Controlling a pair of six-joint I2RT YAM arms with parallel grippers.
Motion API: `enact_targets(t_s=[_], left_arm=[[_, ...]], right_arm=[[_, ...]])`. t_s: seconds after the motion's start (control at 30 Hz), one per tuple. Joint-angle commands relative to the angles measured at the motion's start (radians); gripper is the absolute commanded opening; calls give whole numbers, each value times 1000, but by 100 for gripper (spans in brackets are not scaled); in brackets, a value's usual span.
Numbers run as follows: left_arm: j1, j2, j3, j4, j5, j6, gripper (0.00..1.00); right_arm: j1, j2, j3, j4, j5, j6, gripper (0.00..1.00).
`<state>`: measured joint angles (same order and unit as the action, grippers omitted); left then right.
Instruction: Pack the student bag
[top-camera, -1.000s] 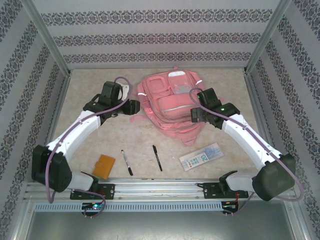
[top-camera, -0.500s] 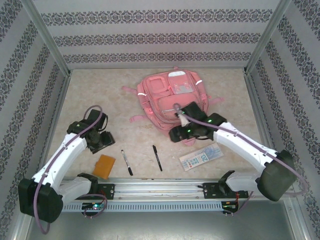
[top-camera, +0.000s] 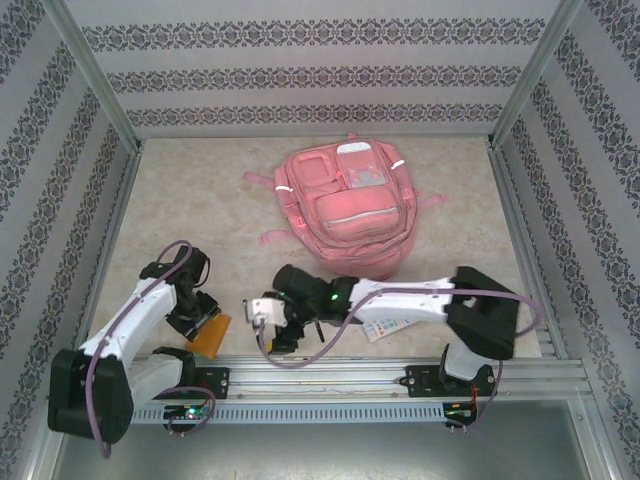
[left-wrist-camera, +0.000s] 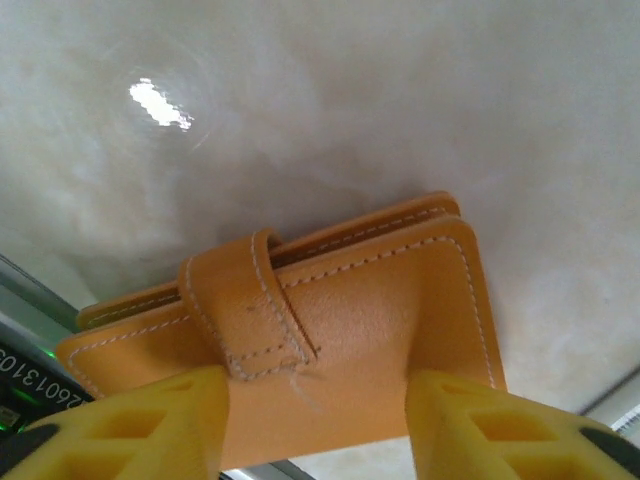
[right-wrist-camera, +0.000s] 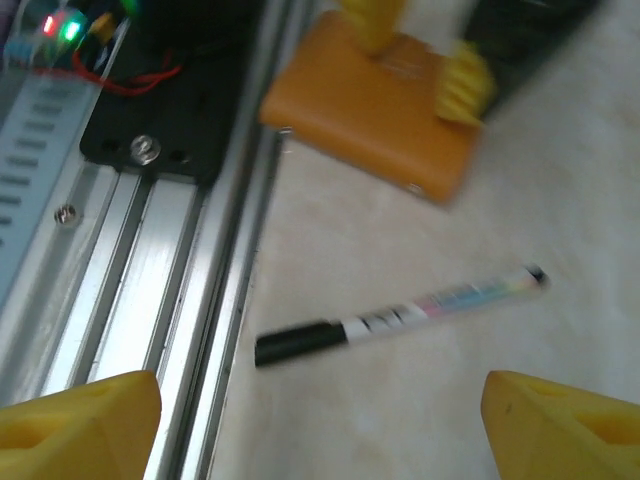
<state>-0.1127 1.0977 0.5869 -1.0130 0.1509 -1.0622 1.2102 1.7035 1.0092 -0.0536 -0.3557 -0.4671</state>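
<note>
At the near left of the beige tabletop (top-camera: 180, 200), the left hand (top-camera: 192, 308) hung low over an orange leather wallet (left-wrist-camera: 360, 320) that lay close to the aluminium base rail (right-wrist-camera: 170, 300). Its yellow fingers (left-wrist-camera: 150, 425) stood apart, one on each side of the wallet's stitched strap, and their tips overlapped the leather face. They seemed to rest on it, though the wrist view was too close to be sure. The hand had nothing clamped between its fingers.

Just to the right of the wallet lay a marker (right-wrist-camera: 400, 318) with a white printed barrel and a black cap, at a slant on the tabletop and apart from the wallet. The right hand (right-wrist-camera: 320, 425) hovered over it with its two yellow fingertips (right-wrist-camera: 70, 420) spread wide – the marker sat in the broad gap between them, untouched, and the hand held nothing. The right arm stretched leftward along the near edge from its base.

The student bag (top-camera: 345, 205) – pink, with zipped front pockets and silver strips – lay flat with its front up in the far middle of the tabletop. Its straps trailed out to both sides, and it was well apart from both hands. Nearer the rail, a pale printed slip (top-camera: 384, 327) peeked out from under the right arm.
</note>
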Motion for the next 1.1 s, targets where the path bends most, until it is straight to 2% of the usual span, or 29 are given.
enact_targets(t_s=[0.0,0.07,0.2,0.5,0.63,0.77,0.83,0.87,0.93,1.0,1.07], left_arm=[[35,54,14,34,-5,-10,43],[71,87,14,53,-6,4,37],[141,141,9,94,22,7,29],[213,265,2,162,118,71,29],[226,299,20,157,122,98,29],[237,303,34,145,122,123,29],[241,301,38,134,123,127,29],[242,295,46,125,123,131,31],[242,280,106,90,136,193,40],[242,249,244,-13,76,255,49],[242,196,370,-48,8,327,53]], right_arm=[[46,109,85,150,-41,-248,79],[63,185,151,160,-42,-292,71],[89,288,230,178,-18,-380,66],[89,438,326,287,85,-483,58],[91,483,339,312,133,-542,53],[88,524,329,386,215,-561,43],[88,534,310,452,245,-565,32],[89,530,297,483,258,-564,27],[95,499,271,511,262,-549,14],[95,453,235,506,226,-522,5],[93,393,203,494,196,-467,3]])
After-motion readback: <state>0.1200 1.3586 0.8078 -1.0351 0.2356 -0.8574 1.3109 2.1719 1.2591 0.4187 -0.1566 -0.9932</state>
